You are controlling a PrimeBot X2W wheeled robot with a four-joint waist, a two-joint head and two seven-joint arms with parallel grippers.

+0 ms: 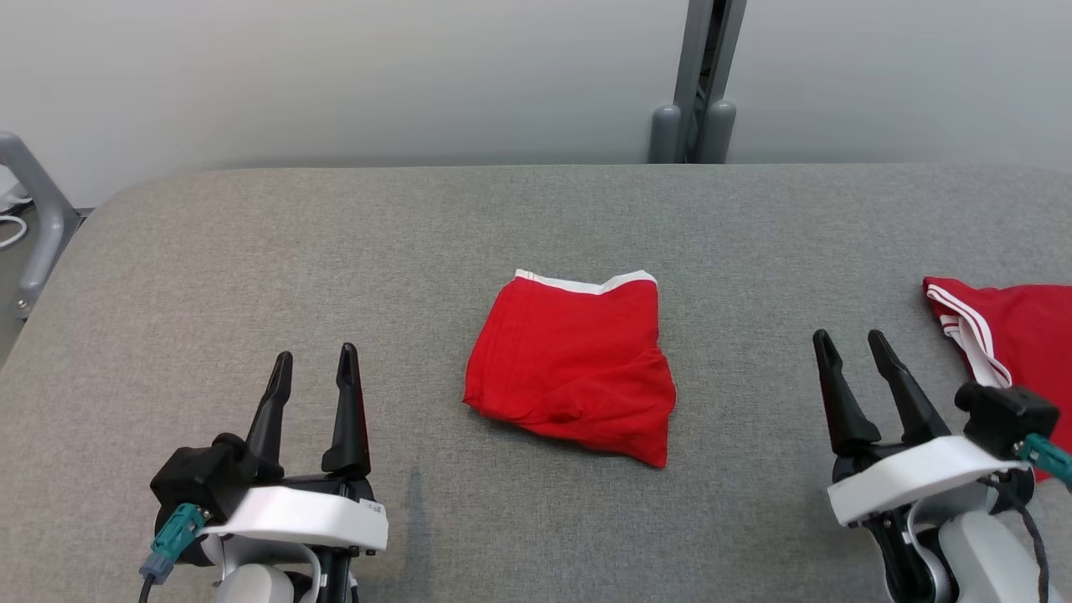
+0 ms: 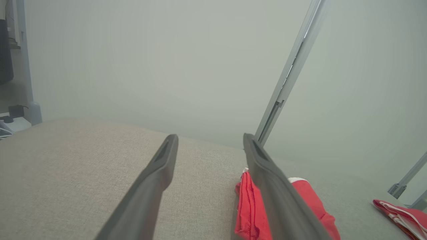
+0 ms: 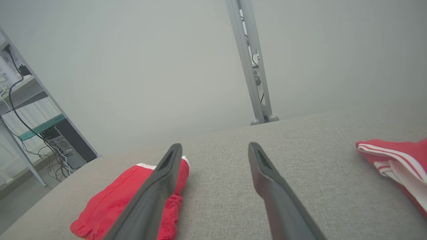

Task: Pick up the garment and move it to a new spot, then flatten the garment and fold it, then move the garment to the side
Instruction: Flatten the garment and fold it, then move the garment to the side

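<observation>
Both spread wide, left gripper (image 1: 316,353) and right gripper (image 1: 847,335) flank the garment (image 1: 574,360), not touching.

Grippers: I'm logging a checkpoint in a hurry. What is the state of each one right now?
Left gripper: open, fingers apart, holding nothing.
Right gripper: open, fingers apart, holding nothing.

Head camera overhead, wrist cameras low, sharing garment (image 1: 574,368)
</observation>
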